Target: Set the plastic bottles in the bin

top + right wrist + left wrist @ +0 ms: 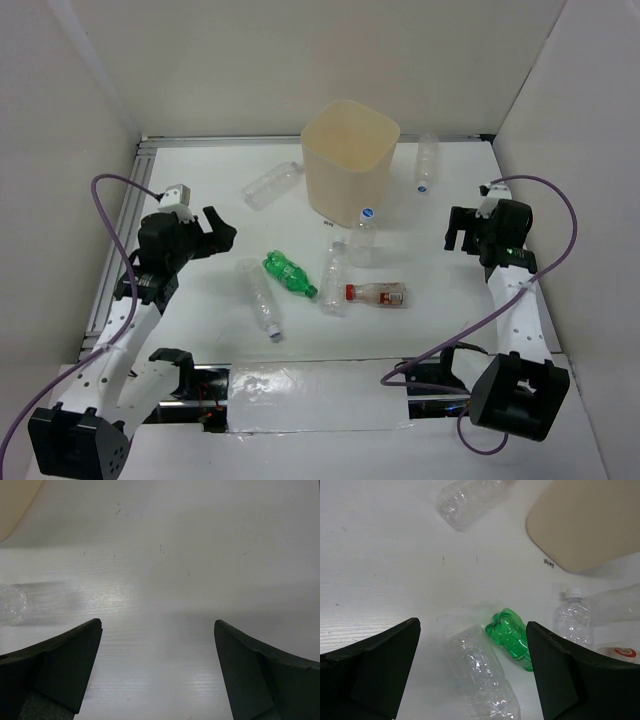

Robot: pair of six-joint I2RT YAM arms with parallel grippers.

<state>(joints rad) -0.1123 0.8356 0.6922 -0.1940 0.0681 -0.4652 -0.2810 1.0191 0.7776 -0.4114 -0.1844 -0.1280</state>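
Observation:
Several plastic bottles lie around the beige bin (350, 160) at the back. A green bottle (289, 273), a clear one (258, 298), another clear one (335, 278) and a red-labelled one (377, 293) lie mid-table. A blue-capped bottle (364, 235) stands at the bin's front. My left gripper (222, 233) hangs open left of this group; its wrist view looks down on the clear bottle (482, 672) between its fingers and the green bottle (512, 639) beside it. My right gripper (458, 230) is open over bare table, nothing between its fingers (75, 660).
A clear bottle (272, 185) lies left of the bin, and one more (427, 162) lies to its right by the back wall. White walls close in the table on three sides. The bin's corner (15, 500) shows at the right wrist view's upper left.

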